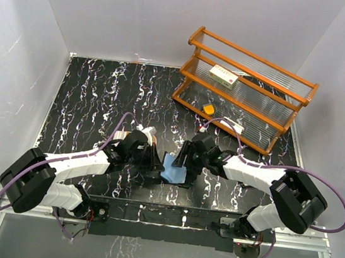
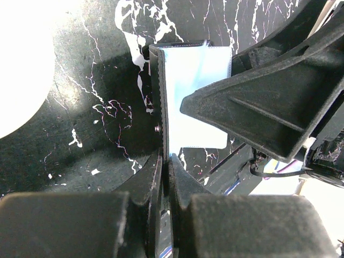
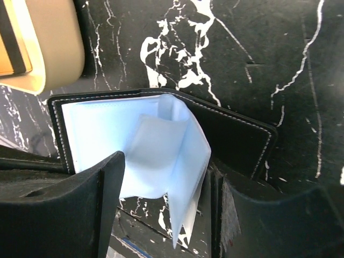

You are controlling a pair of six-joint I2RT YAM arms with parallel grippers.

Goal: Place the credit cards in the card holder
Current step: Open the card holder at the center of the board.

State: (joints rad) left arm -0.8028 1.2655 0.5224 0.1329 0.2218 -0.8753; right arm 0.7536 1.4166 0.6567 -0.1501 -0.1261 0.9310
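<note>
The card holder [image 1: 174, 169] is held up open at lower centre, its long axis running left to right and its pale slots facing up. It looks light and floppy, so I'd pinch the stitched edge, where the left gripper [image 2: 165, 173] is clamping it. The right gripper [image 3: 165, 180] is straddling the inner flap [image 3: 185, 156], jaws spread.

Card holder [image 2: 193, 75] partly behind fingers [image 2: 269, 102]

One card holder [image 1: 173, 170], one tan tray [image 3: 51, 51], one wooden rack [image 1: 255, 58], two grippers [image 1: 154, 163] [image 1: 184, 164].
</note>
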